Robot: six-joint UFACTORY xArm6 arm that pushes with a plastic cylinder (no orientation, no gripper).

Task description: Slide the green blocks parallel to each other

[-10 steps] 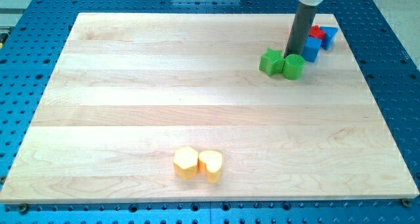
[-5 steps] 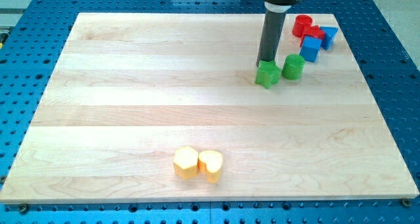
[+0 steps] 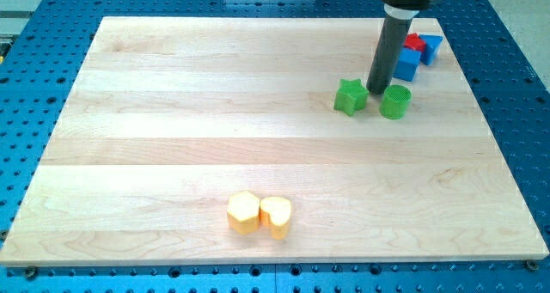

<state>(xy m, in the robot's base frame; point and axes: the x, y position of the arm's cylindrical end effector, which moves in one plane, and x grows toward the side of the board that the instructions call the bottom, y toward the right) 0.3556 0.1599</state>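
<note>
Two green blocks are sitting near the view's top right of the wooden board [image 3: 172, 112], and my tip [image 3: 376, 91] is standing between them: the green star block [image 3: 350, 96] is lying just to the view's left of the tip, and the green cylinder block [image 3: 395, 101] just to its right and slightly lower. The arm is carrying no pincer, only the rod, so nothing is being gripped. The step in hand looks like the lining-up itself; the two greens are apart and roughly level, so the next move probably calls for a small nudge to even them out without disturbing the neighbours.

Behind the rod, towards the view's top right of the tip, a blue cube block [image 3: 407, 64], a red block [image 3: 415, 42] and a second blue block [image 3: 431, 45] are crowding together. The rod is covering part of them, so the red block's shape is hard to make out. Far towards the view's bottom left of the tip, a yellow hexagon block [image 3: 243, 212] is touching a yellow heart block [image 3: 277, 216].
</note>
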